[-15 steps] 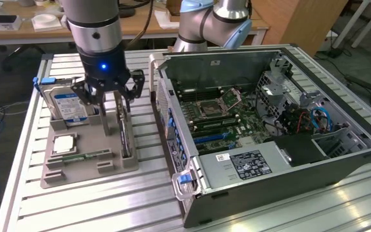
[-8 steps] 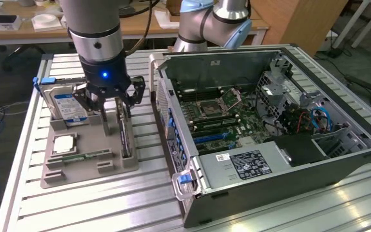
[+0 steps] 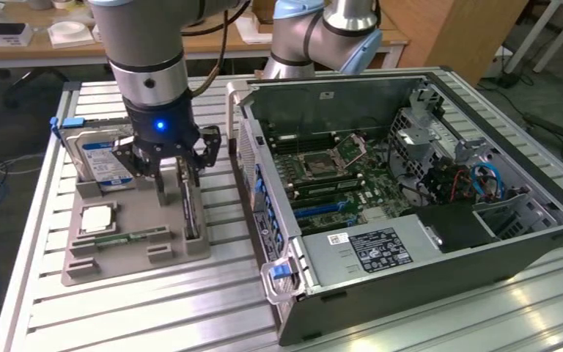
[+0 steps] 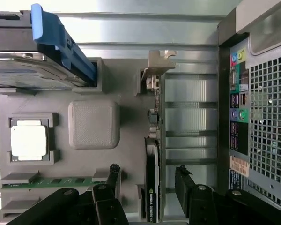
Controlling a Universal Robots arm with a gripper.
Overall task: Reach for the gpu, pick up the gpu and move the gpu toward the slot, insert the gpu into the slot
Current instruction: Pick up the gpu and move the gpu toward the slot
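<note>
Gripper [image 3: 172, 171] wide open, holding nothing. Fingers [image 4: 113, 174] flank gpu [image 3: 190, 210], one each side. Gap shows on both sides, no contact seen. Gpu stands on edge in grey tray [image 3: 135, 258]. Fingers at card's dark end, pale bracket at opposite end. Tray lies on table just beside open computer case [image 3: 428, 257], at exterior view's left. Blue-labelled hard drive [image 3: 103, 158] upright in same tray, on gripper's side away from case.
</note>
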